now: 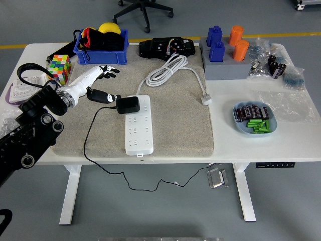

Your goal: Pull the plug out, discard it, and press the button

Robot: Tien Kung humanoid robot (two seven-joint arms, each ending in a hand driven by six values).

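A white power strip (pixel 139 125) lies lengthwise on the beige mat (pixel 180 130). A black plug adapter (pixel 128 104) sits in its far end, and the adapter's thin black cord (pixel 90 130) runs over the mat's front edge and hangs below the table. My left hand (pixel 109 84), white with dark fingertips, reaches in from the left. Its fingers are spread: the upper ones (pixel 108 70) point away from the plug, and the lower one (pixel 103 96) stretches to the adapter's left side, touching it or nearly so. The strip's white cable (pixel 168 70) is coiled behind it.
Behind my hand stand a Rubik's cube (pixel 60 68) and a blue bin (pixel 100 47) of items. A black device (pixel 167 47) and blue and orange blocks on a grey base (pixel 223 68) are at the back. A blue bowl (pixel 253 119) and plastic bags (pixel 286 100) lie on the right.
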